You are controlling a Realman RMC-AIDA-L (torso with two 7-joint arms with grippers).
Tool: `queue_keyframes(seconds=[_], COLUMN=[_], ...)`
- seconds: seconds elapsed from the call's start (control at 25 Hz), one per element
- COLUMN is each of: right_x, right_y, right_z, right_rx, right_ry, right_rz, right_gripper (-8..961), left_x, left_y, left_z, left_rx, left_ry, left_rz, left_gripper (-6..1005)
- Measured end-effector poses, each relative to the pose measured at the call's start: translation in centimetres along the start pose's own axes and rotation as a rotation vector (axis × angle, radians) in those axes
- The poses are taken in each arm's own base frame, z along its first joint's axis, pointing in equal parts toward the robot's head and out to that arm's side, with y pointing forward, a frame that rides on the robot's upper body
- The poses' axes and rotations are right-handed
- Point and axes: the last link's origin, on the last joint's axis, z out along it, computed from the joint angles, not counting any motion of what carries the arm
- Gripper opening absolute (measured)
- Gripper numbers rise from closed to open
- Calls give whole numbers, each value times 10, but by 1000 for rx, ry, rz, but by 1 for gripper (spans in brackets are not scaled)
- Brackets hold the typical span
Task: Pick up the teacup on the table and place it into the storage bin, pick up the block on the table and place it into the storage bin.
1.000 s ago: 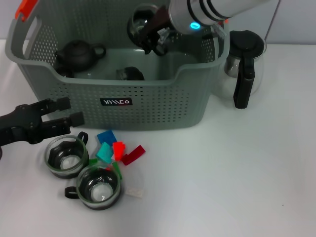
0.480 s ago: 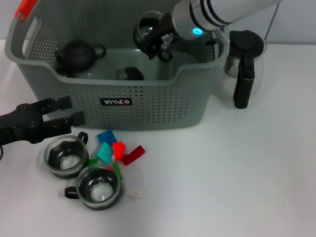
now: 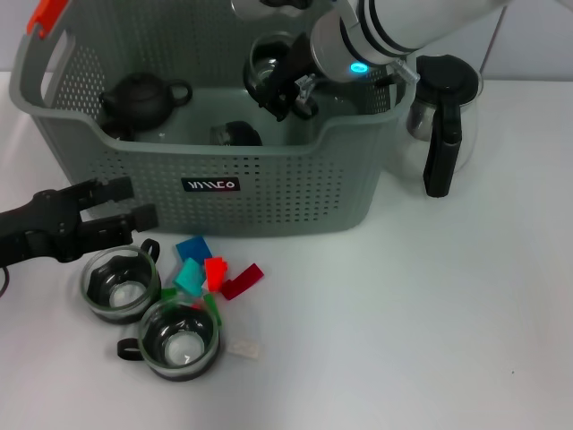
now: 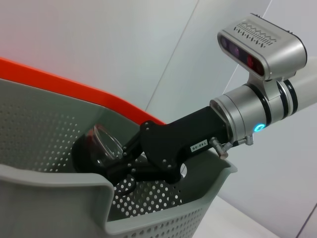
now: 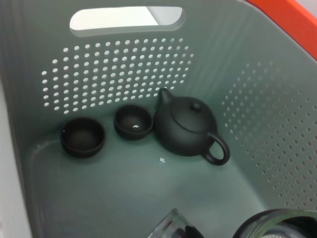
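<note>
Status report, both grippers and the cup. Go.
Right gripper shut on glass teacup, over storage bin. Left gripper open beside table cups. Nothing blocking.

The head camera looks down on the table (image 3: 430, 313) and grey storage bin (image 3: 269, 193). Both wrist cameras sit close, sharing the bin's interior: the left across its rim, the right downward.

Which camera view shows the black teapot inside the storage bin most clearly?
The right wrist view: the black teapot shows whole, with spout, lid and handle, beside two dark cups. The head view shows it partly behind the storage bin wall. The left wrist view misses it.
</note>
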Motion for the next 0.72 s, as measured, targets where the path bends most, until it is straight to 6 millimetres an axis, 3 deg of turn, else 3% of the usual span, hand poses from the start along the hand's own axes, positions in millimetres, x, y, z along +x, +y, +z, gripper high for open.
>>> queue_keyframes(seconds=[0.72], right_x=[2], right_y=[1], right_z=[2], right_rx=[9], right_ry=[22], right_rz=[-36], right_gripper=[56], left_x=[-3], left_y=[1], left_z=[0], left_rx=[0], left_ry=[-1], left_rz=[-4], left_gripper=[875])
